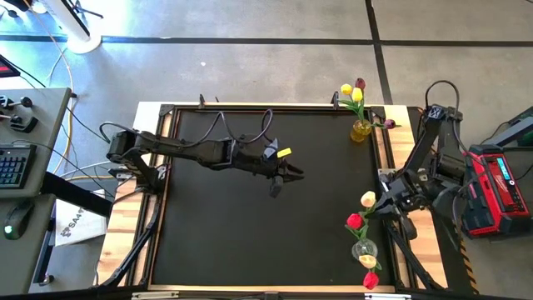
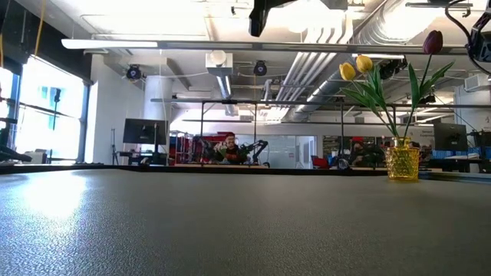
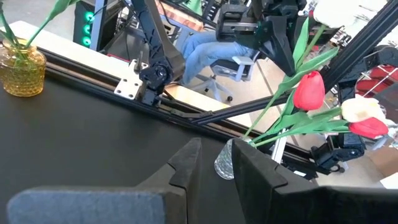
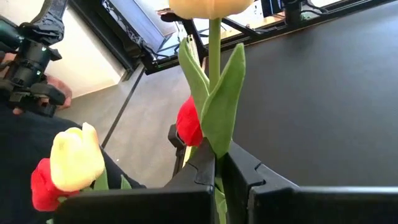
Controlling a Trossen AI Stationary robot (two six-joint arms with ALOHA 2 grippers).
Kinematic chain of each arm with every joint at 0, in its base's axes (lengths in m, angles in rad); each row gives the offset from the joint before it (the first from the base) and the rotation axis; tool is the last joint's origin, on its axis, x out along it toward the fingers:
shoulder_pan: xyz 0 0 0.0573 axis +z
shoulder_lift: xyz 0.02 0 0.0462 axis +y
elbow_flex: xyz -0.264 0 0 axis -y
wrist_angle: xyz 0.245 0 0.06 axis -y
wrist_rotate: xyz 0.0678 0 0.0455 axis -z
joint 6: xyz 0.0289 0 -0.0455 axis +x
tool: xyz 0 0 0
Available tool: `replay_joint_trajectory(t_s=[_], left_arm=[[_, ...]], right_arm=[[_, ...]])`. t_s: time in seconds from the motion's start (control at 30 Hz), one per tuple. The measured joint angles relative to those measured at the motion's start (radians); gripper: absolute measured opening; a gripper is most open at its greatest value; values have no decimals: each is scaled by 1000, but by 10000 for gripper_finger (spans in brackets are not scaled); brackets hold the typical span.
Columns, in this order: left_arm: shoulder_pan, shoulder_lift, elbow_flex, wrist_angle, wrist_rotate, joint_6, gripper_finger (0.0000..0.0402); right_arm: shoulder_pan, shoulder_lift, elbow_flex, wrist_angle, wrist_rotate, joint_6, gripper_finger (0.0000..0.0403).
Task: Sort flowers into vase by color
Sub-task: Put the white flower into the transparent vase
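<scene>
Black matting covers the table [image 1: 250, 225], framed by pale wood. At upper right of the high view a yellow glass vase [image 1: 361, 130] stands near the table's corner, holding two yellow tulips [image 1: 351, 92] and a maroon tulip [image 1: 360, 84]; another maroon bloom [image 1: 388, 123] leans out of it to the right. At lower right a clear vase [image 1: 364, 248] carries red tulips [image 1: 356, 221] and a cream one.

Over the right edge, the right hand [image 4: 219, 163] is closed on the green stem of a cream tulip [image 1: 368, 198], its leaves rising straight from between the fingers and its head above the red blooms.

Near the table's centre the left hand [image 1: 290, 173] hangs with its fingers partly apart and nothing between them, pointing toward the clear vase.
</scene>
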State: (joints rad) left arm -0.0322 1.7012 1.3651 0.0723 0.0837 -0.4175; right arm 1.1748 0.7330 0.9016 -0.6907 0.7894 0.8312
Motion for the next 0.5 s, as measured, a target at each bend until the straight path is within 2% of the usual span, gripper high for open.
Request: replay_joint_trajectory(t_s=[0.27,0.4,0.5], left_arm=[[-1,0,0,0,0,-1,75],[-1,0,0,0,0,-1,75],[-1,0,0,0,0,-1,75]], right_arm=[[0,-22,8,-17,5,-6,0],[-1,-35,47,-53,49,-49,0],[-1,-42,59,-57,33,-39,0]])
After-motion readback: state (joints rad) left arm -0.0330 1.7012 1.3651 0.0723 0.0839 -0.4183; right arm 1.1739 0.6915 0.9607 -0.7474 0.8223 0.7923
